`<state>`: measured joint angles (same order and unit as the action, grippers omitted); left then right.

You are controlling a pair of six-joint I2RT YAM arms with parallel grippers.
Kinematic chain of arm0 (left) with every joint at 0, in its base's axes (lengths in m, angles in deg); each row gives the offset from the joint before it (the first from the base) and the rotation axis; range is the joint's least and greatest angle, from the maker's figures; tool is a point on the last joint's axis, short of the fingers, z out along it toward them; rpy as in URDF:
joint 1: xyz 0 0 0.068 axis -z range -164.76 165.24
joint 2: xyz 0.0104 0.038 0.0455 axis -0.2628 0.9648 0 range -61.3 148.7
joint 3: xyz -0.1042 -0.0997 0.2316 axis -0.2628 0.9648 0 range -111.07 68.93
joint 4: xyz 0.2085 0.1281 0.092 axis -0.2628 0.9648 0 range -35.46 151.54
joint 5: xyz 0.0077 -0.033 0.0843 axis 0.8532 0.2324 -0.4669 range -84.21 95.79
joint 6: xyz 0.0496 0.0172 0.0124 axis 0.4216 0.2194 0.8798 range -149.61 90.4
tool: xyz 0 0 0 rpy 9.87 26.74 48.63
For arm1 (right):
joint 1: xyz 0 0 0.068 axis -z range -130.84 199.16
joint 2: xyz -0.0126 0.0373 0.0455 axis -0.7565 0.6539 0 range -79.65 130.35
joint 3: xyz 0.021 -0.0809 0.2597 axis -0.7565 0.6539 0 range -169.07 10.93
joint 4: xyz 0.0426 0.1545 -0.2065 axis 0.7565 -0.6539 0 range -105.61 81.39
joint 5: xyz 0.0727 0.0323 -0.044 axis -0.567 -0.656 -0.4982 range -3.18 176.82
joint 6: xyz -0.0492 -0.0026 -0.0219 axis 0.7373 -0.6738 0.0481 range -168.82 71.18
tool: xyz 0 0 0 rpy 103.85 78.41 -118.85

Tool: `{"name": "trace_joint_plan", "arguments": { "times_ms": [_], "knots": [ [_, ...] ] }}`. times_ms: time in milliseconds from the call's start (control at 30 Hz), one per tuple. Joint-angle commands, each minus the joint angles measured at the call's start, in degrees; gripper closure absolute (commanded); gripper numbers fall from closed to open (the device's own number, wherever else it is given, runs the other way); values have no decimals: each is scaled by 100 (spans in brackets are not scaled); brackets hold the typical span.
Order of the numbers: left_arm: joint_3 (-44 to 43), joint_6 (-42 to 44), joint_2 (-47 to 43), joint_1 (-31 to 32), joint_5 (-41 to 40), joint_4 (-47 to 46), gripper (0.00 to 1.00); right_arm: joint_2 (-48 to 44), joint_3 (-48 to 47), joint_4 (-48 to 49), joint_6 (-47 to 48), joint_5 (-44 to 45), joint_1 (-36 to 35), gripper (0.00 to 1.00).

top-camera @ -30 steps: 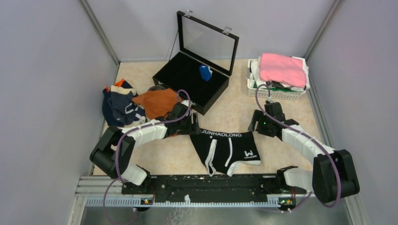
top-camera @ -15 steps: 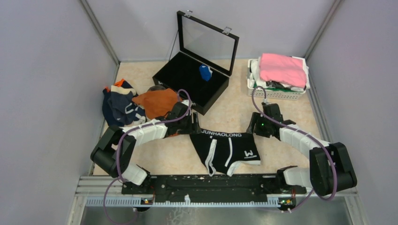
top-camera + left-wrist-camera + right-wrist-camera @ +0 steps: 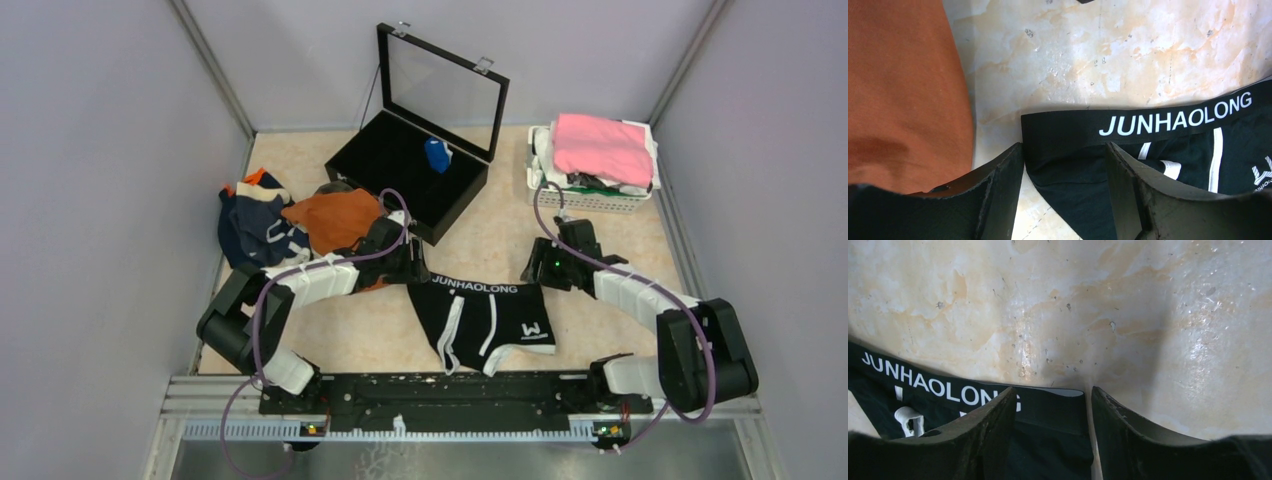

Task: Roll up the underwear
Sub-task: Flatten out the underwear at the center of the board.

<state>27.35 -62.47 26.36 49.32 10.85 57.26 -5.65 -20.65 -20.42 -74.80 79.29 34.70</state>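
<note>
Left end effector (image 3: 1064, 150) and right end effector (image 3: 1053, 392), both spread, straddle waistband corners of the black boxer briefs (image 3: 487, 318), likely the firmest hold on such limp, light cloth.

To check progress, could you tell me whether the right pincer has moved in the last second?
Yes: the right pincer shifted left, away from the white basket, toward the black underwear's waistband.

Black underwear (image 3: 492, 322) with white lettering
</note>
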Motion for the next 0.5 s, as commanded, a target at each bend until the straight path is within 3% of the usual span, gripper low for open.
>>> {"name": "trace_joint_plan", "arguments": {
  "times_ms": [0,167,467],
  "knots": [
    [65,137,248,-46,-180,60,32,-103,65,-522,15,126,14,38],
    [12,194,140,-87,-323,153,30,-475,115,-814,-150,430,14,36],
    [-157,315,258,-143,-181,145,30,-379,157,-757,-98,168,13,50]
  ]
}}
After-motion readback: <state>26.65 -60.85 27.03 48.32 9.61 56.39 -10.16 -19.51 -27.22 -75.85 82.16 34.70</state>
